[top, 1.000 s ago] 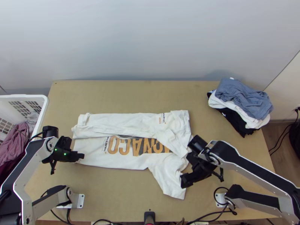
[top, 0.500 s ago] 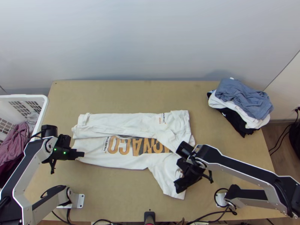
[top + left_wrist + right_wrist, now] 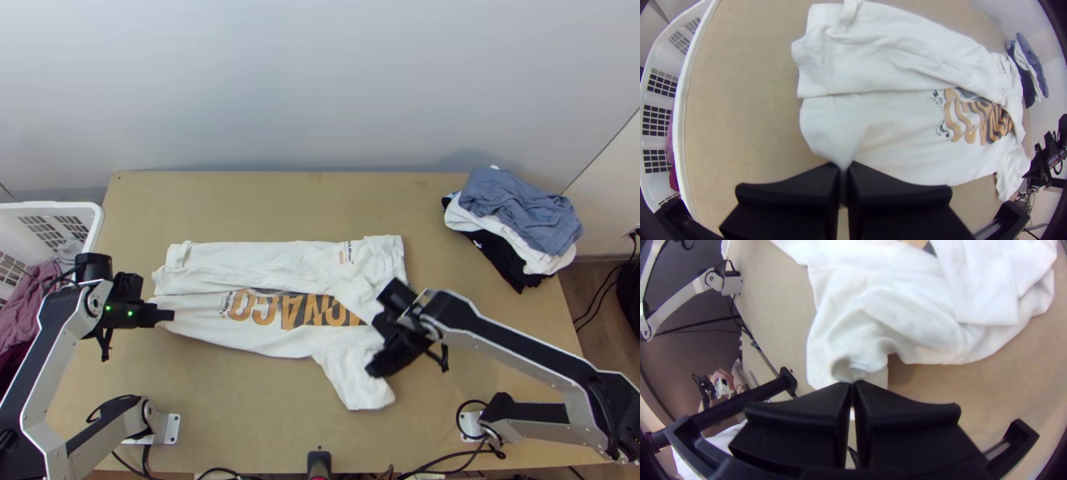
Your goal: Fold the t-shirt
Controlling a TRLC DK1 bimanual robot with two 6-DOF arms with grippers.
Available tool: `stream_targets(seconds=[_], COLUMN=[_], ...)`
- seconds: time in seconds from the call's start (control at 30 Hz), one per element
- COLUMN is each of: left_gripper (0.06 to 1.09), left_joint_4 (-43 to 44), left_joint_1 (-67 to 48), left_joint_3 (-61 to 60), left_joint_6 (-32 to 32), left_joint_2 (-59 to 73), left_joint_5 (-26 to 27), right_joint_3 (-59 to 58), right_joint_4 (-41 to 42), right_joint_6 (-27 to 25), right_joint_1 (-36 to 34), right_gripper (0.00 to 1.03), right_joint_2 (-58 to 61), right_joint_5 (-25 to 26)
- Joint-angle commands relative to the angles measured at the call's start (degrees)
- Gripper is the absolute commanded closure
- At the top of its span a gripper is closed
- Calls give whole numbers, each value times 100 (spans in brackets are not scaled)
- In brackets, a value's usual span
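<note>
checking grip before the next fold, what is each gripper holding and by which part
Left gripper: the white t-shirt, by its hem's near corner. Right gripper: the same t-shirt, by its near sleeve.

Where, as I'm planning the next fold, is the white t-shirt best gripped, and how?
Probably pinch the t-shirt at its near hem corner and near sleeve, coming from the near side: the far part lies folded inward, the near part sticks out unfolded. The left gripper is on that corner, the right gripper on the sleeve.

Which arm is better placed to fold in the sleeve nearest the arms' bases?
Likely right: its gripper is shut on the t-shirt by that sleeve; the left gripper holds the hem at the other end.
</note>
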Motion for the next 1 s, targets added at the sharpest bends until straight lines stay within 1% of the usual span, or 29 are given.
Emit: stream_targets(seconds=[0.0,0.3,0.43,0.8,0.97], left_gripper=[104,104,104,104,104], left_joint_4=[-50,-235,-235,-182,-173], left_joint_1=[4,4,4,-93,-172], left_joint_3=[257,916,1277,1804,2077], left_joint_6=[-120,-269,-419,-594,-726], left_joint_2=[37,292,626,1303,1461], left_joint_5=[90,336,362,362,362], right_joint_3=[821,1419,1700,2895,3546], right_joint_4=[-365,-339,-111,584,733], right_joint_6=[-43,36,97,106,115], right_joint_1=[-693,-1422,-1827,-3031,-3409], right_gripper=[100,100,100,100,100], right_joint_2=[-115,-80,175,1511,2170], right_joint_5=[-17,-35,-52,-52,-52])
